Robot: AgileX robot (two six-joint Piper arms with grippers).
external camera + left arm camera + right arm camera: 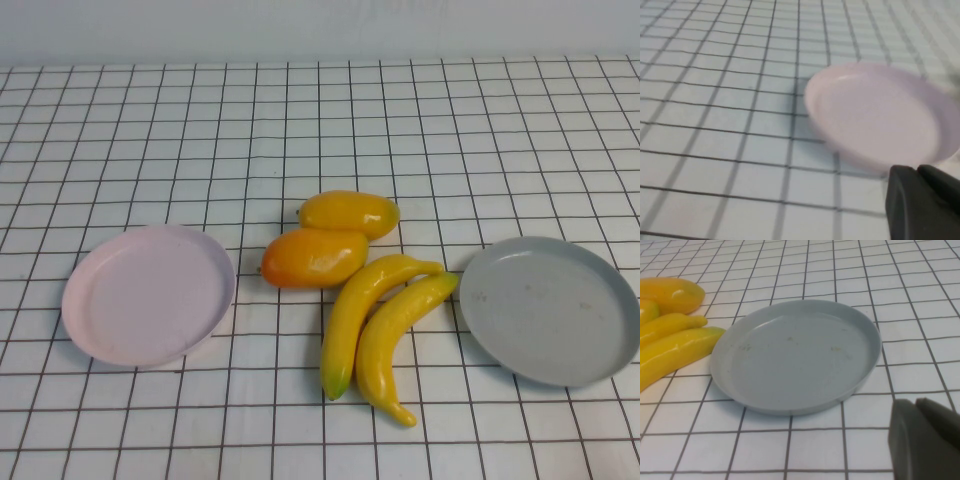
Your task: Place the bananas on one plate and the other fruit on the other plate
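Both pincers are out of the high view, so I start there with the layout only. Pink plate point(149, 295) sits at 9 o'clock, bare. Grey plate point(551, 309) sits at 3 o'clock, bare too. Between them the fruit is bunched at the centre: two mango-like fruits point(330, 242) touching each other toward 12, two bananas point(378, 330) side by side toward 6, their upper tips near the grey plate's rim. Nothing sorted yet by my read; all four pieces are left to move.

Left wrist view: left gripper point(920, 172) shows as a dark tip at the frame corner, fingers pressed together, holding nothing, hovering just beside the pink plate point(875, 117). View is soft; no fruit visible here.

Right wrist view: right gripper point(917, 407) is likewise only a dark tip, fingers together and empty, close to the grey plate point(795, 352). That plate has a few faint specks inside. Bananas point(675, 347) are cut off by the frame edge, one mango-like fruit point(670, 294) partly shown, the second nearly hidden. Most of both gripper bodies is out of frame.
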